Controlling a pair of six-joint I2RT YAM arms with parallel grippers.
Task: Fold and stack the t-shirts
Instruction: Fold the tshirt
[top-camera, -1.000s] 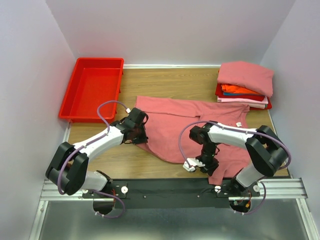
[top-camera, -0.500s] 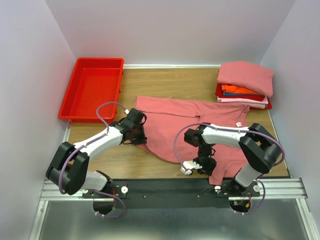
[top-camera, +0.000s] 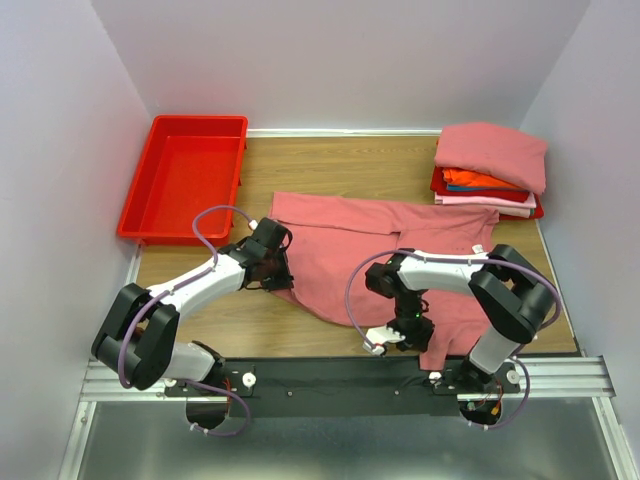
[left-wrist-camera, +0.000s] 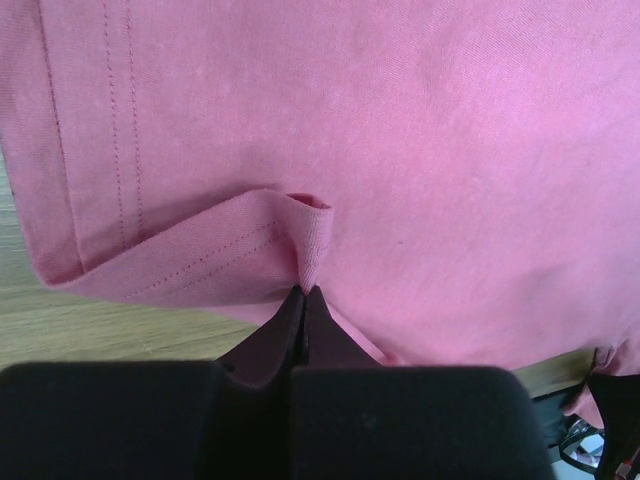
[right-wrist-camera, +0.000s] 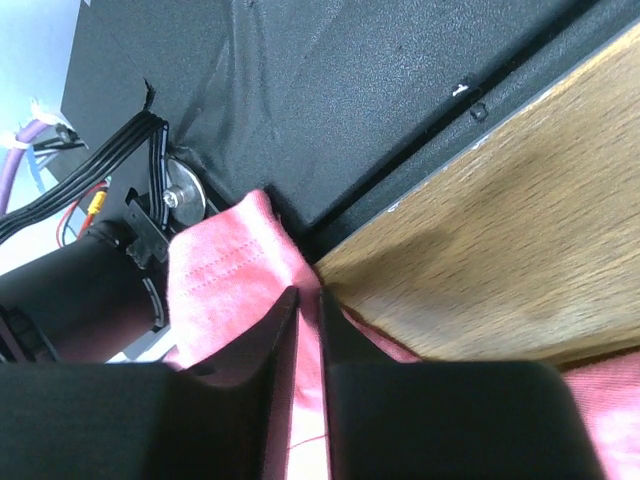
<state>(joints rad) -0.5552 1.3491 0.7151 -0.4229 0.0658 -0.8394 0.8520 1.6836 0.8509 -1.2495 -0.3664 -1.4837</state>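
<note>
Clamped fully shut, my left gripper (left-wrist-camera: 305, 298) pinched a small ridge of the salmon-pink t-shirt (left-wrist-camera: 420, 150) just inside a double-stitched edge. My right gripper (right-wrist-camera: 308, 300) stood narrowed to a slit with pink cloth between its fingers, so I judged it a grip, taken right at the near lip of the table (right-wrist-camera: 520, 220) where the fabric spilled onto the black rail (right-wrist-camera: 330, 90).

Seen from above, the shirt spread from my left gripper (top-camera: 274, 264) toward 2 o'clock, and from my right gripper (top-camera: 410, 326) toward 12. With the white neck tag (top-camera: 478, 249) at the 3 o'clock end, I took its long axis to run from 9 to 3. My left arm held the left edge, and my right arm held the near edge, nearer the middle.

Beyond that, the folded t-shirts (top-camera: 490, 170) were piled in the far corner at 1 o'clock, and the red bin (top-camera: 185, 185) sat at 11.

My right arm covered part of the shirt's near edge. I could not tell whether either pinched part was a sleeve or the hem.
</note>
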